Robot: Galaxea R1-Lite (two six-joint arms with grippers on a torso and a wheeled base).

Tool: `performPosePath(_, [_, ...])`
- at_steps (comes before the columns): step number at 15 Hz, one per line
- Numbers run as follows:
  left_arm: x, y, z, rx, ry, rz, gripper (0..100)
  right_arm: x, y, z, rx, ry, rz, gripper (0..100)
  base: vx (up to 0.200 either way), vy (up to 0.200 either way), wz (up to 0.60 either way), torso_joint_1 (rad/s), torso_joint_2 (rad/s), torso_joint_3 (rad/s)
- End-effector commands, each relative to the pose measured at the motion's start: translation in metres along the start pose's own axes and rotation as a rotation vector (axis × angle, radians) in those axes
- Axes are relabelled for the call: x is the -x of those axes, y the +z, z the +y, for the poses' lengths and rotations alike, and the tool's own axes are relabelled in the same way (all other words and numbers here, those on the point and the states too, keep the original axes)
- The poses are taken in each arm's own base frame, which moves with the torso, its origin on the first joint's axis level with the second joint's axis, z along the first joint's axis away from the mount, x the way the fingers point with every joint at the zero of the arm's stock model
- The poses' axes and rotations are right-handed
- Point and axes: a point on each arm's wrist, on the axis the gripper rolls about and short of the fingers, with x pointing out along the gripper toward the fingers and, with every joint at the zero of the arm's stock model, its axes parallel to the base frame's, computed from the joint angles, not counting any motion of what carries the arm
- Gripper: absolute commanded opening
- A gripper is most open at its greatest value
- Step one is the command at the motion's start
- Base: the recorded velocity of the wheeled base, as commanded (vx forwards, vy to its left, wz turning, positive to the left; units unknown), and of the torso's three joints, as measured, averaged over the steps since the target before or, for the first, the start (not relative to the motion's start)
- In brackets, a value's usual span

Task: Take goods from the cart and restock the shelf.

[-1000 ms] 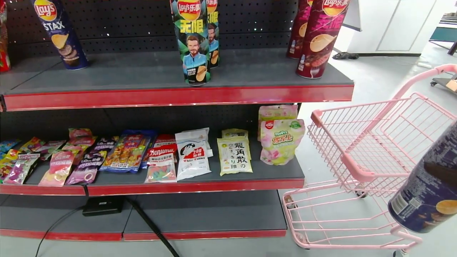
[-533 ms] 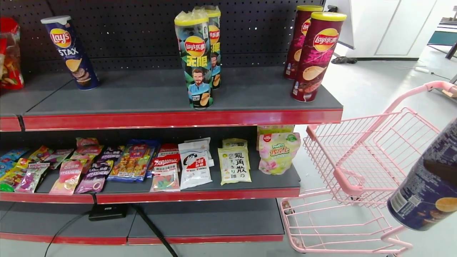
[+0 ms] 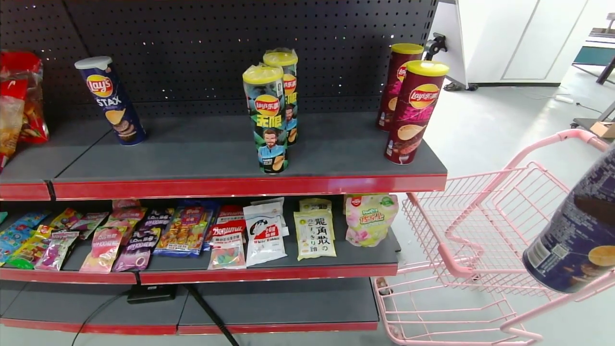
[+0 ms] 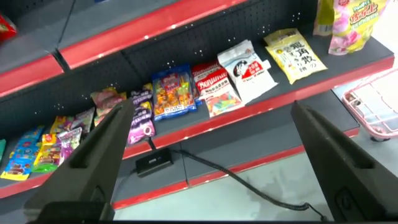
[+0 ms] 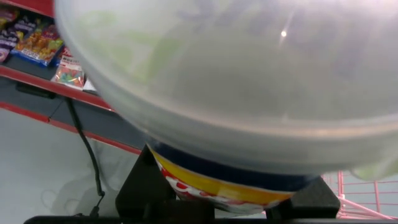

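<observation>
- One blue chip can (image 3: pixel 576 230), tilted, held in the air by the handle end of the pink cart (image 3: pixel 451 257), well apart from the shelf (image 3: pixel 240 185).
- The right gripper (image 5: pixel 227 202), clamped on the can's body.
- The left gripper (image 4: pixel 211 118), fingers spread wide, low before the shelf's bottom boards.
- One shelved blue can (image 3: pixel 111 106), upright, near the top board's left end.

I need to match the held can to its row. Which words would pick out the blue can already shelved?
Start at the red-edged top shelf. Near its left end, just right of a red bag, a dark blue can stands alone. It alone has a white lid; the green cans and maroon cans wear yellow ones.
</observation>
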Motion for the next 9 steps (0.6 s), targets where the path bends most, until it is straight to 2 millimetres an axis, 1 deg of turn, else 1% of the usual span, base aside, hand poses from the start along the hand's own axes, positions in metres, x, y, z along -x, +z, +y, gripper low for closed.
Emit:
performPosePath(1, [-0.0003, 0.0003, 0.0001, -0.001, 0.000, 0.002, 100, -0.0053, 0.0034, -0.0014, 0.002, -0.006, 0.010, 0, 0.000, 0.000, 0.00, 0.061, -0.11, -0.090])
performPosePath(7, [-0.0006, 0.0025, 0.0008, -0.045, -0.001, 0.002, 100, -0.0089, 0.0021, -0.0017, -0.001, -0.007, 0.024, 0, 0.000, 0.000, 0.00, 0.004, -0.01, -0.007])
performPosePath(9, [-0.0004, 0.0025, 0.0008, -0.045, 0.000, 0.001, 100, -0.0095, 0.0017, -0.0015, -0.001, -0.005, 0.027, 0, 0.000, 0.000, -0.60, 0.000, 0.00, -0.002])
